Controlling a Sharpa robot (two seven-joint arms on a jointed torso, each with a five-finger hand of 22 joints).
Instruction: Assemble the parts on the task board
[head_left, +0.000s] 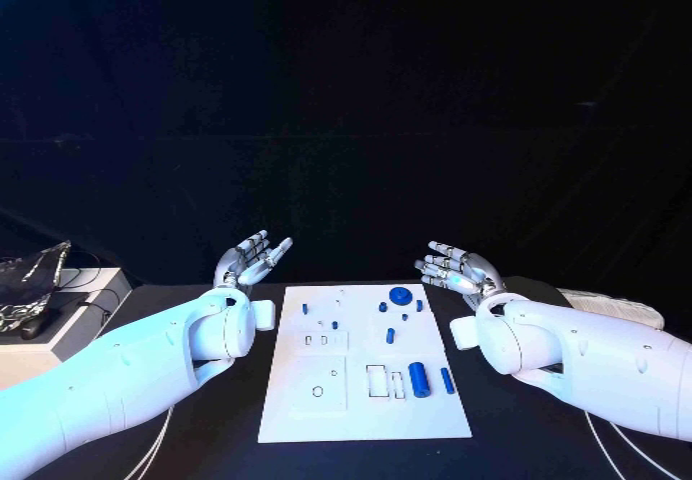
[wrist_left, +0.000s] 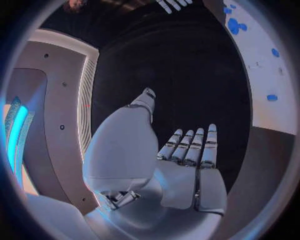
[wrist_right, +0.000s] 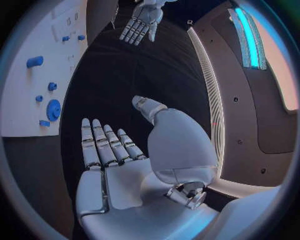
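White task board (head_left: 364, 400), blue parts (head_left: 418, 379), robot hands empty

Pretty dim overall, the room behind is basically black and the counter (head_left: 216, 440) nearly disappears into it. A cool bluish light catches the white arms, and the task board (head_left: 364, 420) is the brightest thing, slightly glary. Both wrist views are heavily fisheyed, with straight edges bowed and the circle's rim soft and dark. The head view is a bit soft too.
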